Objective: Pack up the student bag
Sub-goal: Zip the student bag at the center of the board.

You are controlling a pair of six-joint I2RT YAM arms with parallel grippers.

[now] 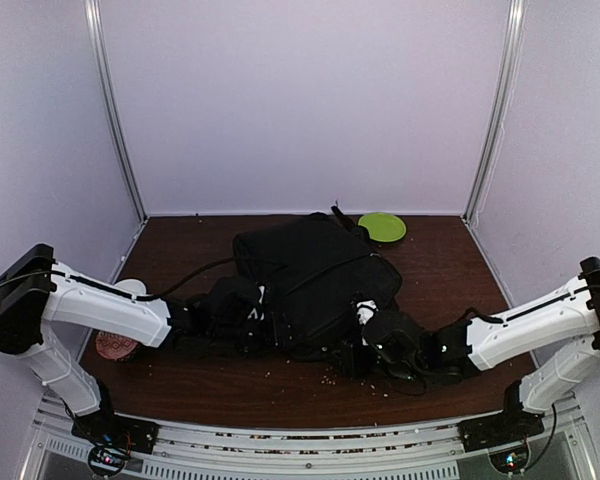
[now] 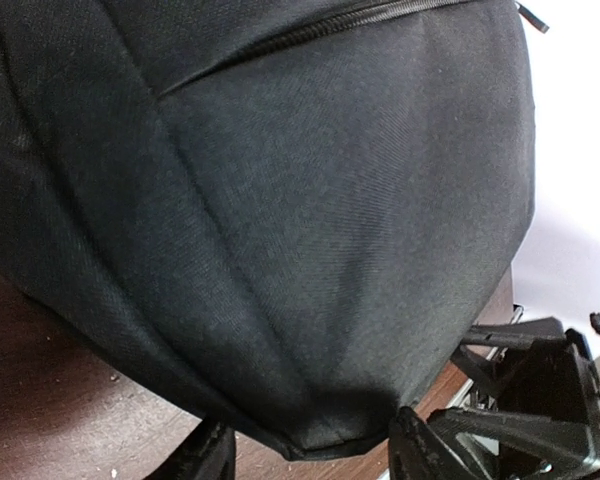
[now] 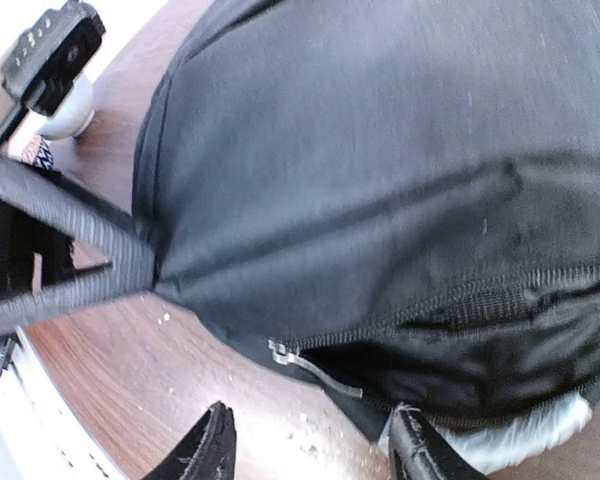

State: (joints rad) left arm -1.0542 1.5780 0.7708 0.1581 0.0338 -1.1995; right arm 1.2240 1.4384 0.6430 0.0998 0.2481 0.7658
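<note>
The student bag (image 1: 310, 270) is a large black backpack lying in the middle of the table. My left gripper (image 1: 255, 318) is at its left end. In the left wrist view the bag (image 2: 310, 200) fills the frame and its bottom seam lies between the open fingers of the left gripper (image 2: 315, 455), with creases fanning out from there. My right gripper (image 1: 365, 345) is at the bag's near right corner. It stands open (image 3: 315, 445) just short of a metal zipper pull (image 3: 315, 368), which lies free on the bag (image 3: 380, 150). Something white and fuzzy (image 3: 520, 440) shows in the unzipped pocket.
A green plate (image 1: 382, 226) lies behind the bag at the back. A white round object (image 1: 130, 290) and a patterned one (image 1: 115, 345) sit under my left arm. Crumbs dot the brown table (image 1: 280, 385) in front of the bag.
</note>
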